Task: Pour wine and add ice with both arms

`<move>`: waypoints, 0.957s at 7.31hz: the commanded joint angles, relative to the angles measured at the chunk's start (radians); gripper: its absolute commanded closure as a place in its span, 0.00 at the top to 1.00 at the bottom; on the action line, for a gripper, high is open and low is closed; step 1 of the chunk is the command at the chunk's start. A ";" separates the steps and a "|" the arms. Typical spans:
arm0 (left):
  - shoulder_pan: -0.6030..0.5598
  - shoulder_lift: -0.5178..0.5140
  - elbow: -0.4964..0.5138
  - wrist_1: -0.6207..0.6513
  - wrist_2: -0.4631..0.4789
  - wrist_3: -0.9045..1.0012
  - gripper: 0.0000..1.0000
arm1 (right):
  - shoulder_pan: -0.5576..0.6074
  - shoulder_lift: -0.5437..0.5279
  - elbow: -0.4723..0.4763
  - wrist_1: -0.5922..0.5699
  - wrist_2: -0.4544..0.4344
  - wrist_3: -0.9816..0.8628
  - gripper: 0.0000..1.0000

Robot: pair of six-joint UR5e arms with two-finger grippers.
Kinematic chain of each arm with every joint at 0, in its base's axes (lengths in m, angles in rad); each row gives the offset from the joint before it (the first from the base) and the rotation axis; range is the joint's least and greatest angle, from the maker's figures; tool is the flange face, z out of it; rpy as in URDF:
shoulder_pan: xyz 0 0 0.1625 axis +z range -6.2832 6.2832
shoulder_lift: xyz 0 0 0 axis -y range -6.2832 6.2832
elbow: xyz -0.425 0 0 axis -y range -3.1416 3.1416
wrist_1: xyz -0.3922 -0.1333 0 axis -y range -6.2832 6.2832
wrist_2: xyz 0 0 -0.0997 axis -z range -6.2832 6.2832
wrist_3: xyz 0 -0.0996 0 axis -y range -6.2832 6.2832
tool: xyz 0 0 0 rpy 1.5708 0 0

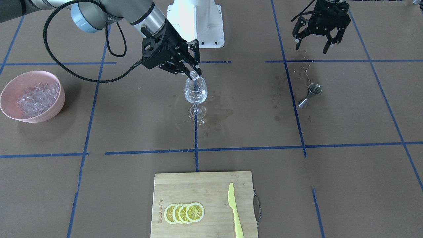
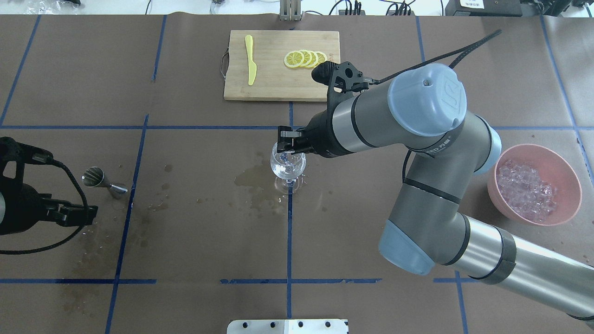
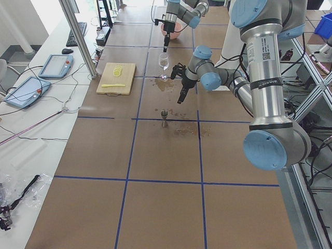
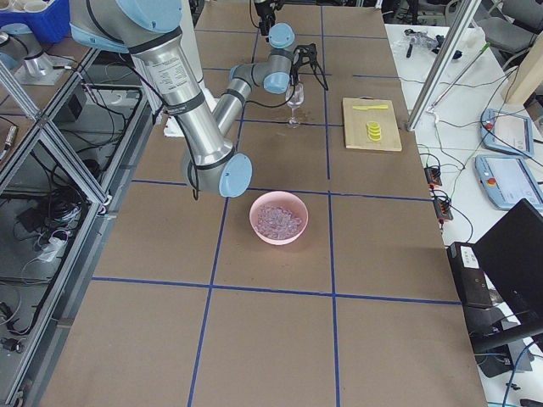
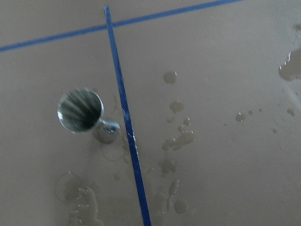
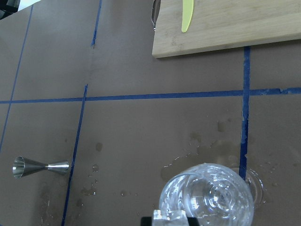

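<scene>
Table [image 1: 132,132] is covered w/ brown paper and gridded in blue tape [image 1: 251,147]; wet patches [image 1: 219,114] are seen round the glass foot and nr the jigger [image 1: 310,96]. Alu frame posts, cables and tablets on a side bench are seen in the side views. Wine glass [image 1: 196,92] is stood upright at table centre on a tape line, stem vertical, mouth up; a little clear wine [image 1: 195,98] is seen in its bowl. R gripper [image 1: 195,75] is angled down over the rim, fingers clamped on one ice cube [image 6: 168,216]. More ice [image 1: 34,97] is heaped in a pink bowl [image 1: 57,105], well apart on the robot's right. L gripper [image 1: 315,44] is hung above the table nr the jigger, fingers apart, nothing in them.
</scene>
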 commanded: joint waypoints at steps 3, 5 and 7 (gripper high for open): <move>-0.135 -0.004 -0.005 0.008 -0.071 0.118 1.00 | -0.008 -0.001 -0.002 -0.001 -0.006 0.000 0.94; -0.263 -0.007 -0.012 0.057 -0.149 0.251 1.00 | 0.001 -0.001 0.005 0.000 -0.004 0.000 1.00; -0.495 -0.022 -0.004 0.170 -0.236 0.551 1.00 | 0.039 -0.012 0.034 -0.018 0.015 -0.001 1.00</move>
